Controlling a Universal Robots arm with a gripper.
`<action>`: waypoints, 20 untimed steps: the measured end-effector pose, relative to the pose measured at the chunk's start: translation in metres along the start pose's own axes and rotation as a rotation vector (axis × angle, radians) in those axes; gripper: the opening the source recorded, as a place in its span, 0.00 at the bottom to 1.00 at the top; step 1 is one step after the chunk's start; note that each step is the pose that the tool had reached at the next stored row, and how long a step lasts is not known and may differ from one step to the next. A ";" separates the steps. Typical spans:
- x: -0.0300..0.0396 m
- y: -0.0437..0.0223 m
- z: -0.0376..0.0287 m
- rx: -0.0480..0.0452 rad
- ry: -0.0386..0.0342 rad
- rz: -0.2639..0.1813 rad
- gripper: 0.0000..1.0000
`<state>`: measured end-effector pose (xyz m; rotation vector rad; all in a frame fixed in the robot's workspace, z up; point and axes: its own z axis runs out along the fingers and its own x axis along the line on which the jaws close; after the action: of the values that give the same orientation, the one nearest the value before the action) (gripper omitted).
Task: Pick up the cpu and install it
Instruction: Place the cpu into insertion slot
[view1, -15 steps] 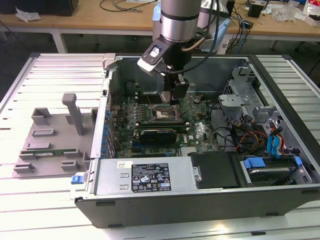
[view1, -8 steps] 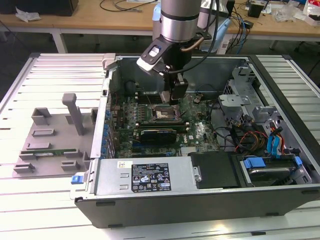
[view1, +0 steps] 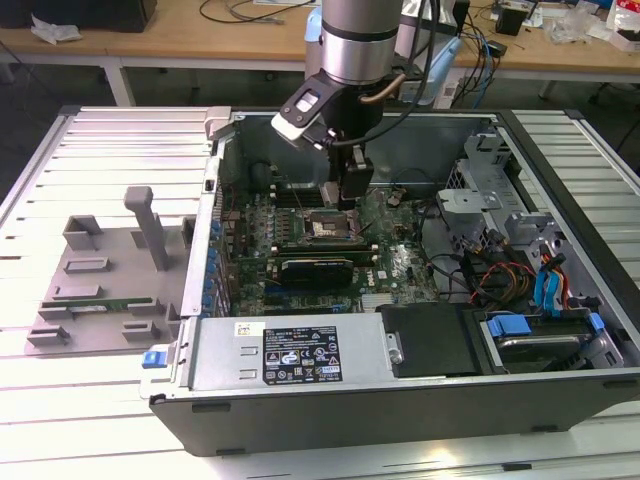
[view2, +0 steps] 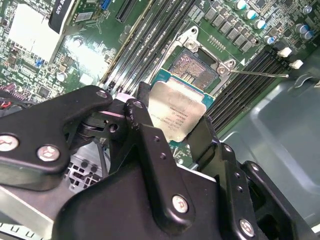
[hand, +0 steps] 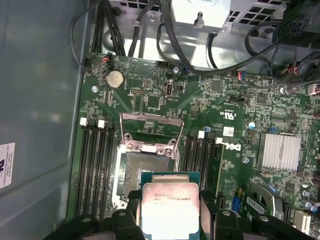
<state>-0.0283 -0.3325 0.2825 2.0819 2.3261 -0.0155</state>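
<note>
The cpu (view2: 175, 112) is a flat square chip with a silver metal top and a thin green rim. My gripper (view2: 172, 131) is shut on it, one black finger (view2: 142, 117) at each side. In both wrist views the cpu (hand: 170, 207) hangs just above the motherboard, partly over the open socket (hand: 145, 172). The socket's metal frame (hand: 150, 131) is flipped up and the contact field is bare. In the exterior view the gripper (view1: 343, 195) reaches down inside the open computer case (view1: 400, 390), right over the socket (view1: 328, 228). The chip itself is too small to make out there.
Memory slots (hand: 95, 165) flank the socket on both sides. A silver heatsink (hand: 280, 150), a coin battery (hand: 116, 77) and black cable bundles (hand: 165, 35) lie around it. A grey fixture (view1: 100, 265) holding a green memory stick sits at the exterior view's left, outside the case.
</note>
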 end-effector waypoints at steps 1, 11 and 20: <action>0.0000 0.0000 0.0000 0.0000 0.0000 0.005 0.55; 0.0001 0.0000 0.0014 0.0008 -0.0006 0.035 0.55; 0.0057 0.0006 0.0099 0.0012 -0.0051 0.037 0.55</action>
<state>-0.0282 -0.3270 0.2725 2.1222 2.2850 -0.0216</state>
